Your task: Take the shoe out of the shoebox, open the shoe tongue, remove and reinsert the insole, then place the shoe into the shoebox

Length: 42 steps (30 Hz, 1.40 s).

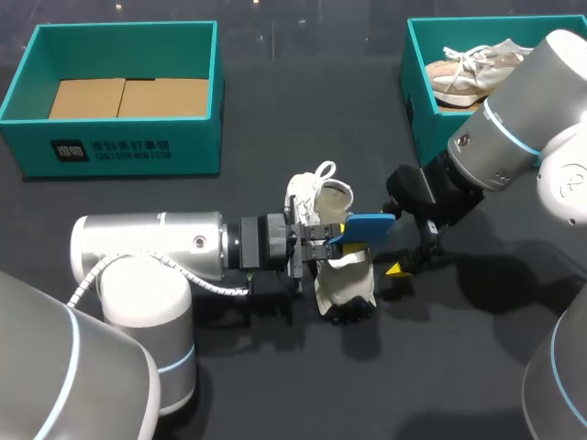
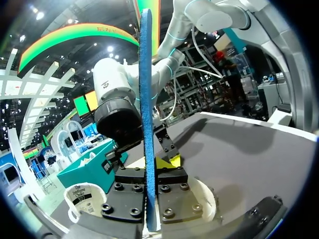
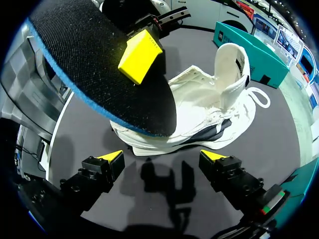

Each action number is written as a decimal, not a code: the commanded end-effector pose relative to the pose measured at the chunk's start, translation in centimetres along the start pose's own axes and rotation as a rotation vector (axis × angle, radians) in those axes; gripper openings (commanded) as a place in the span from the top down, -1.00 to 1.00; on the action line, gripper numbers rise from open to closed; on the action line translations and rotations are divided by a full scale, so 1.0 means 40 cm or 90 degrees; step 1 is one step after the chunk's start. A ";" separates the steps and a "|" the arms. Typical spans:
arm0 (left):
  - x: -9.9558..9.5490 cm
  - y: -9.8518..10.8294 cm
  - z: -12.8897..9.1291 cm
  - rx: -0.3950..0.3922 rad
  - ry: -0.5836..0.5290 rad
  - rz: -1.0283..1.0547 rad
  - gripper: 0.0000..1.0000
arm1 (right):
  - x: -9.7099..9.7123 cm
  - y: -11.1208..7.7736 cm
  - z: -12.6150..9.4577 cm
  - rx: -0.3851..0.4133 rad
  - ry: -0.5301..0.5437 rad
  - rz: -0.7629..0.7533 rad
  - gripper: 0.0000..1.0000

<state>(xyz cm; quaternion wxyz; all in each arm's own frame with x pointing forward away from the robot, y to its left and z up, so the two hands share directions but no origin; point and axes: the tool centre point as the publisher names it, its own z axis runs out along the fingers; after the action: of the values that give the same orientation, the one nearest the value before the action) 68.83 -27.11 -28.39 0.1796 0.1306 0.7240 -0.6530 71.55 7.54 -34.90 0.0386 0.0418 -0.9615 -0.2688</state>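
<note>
Item under handling: the thin blue foam insole with a black underside (image 1: pixel 371 227). The left gripper (image 2: pixel 147 169) is clamping it by one end, pads on both faces, and is holding it on edge above the white fabric lace-up sneaker (image 3: pixel 199 112). The sneaker is lying on the dark table (image 1: pixel 275 137) between the two grippers, well apart from both teal cardboard shoeboxes. The left-hand shoebox (image 1: pixel 128 147) is showing only its cardboard floor. The right-hand shoebox (image 1: pixel 420 101) is holding a second pale sneaker (image 1: pixel 463 73).

The right gripper (image 3: pixel 163 157) is hovering just beside the sneaker with its fingers spread wide and nothing between them.

Assessment: the insole is looking light and flexible, so it is likely to droop and buckle beyond the pinch. Feeding it toe-first while gripping near the heel end is advisable. The sneaker's upper appears soft and collapsible, the sole stiffer. The open gripper is best taking the heel collar or the tongue to keep the mouth open. The shoe is light and may slide on the table when pushed.
</note>
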 end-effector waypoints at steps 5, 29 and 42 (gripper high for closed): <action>0.000 0.027 0.003 -0.012 -0.002 0.005 1.00 | 0.000 0.001 0.002 0.001 0.000 0.000 -1.00; 0.022 0.105 -0.017 -0.046 0.014 0.003 1.00 | 0.000 0.001 0.002 0.001 0.000 0.000 -1.00; -0.018 0.158 -0.027 -0.080 -0.022 0.014 1.00 | 0.000 0.001 0.002 0.001 0.000 0.000 -1.00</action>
<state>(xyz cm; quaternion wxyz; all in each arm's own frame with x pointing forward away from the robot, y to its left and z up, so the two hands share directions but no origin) 71.92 -25.03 -33.23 0.2054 0.1177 0.7572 -0.6088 71.55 7.54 -34.90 0.0386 0.0418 -0.9615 -0.2688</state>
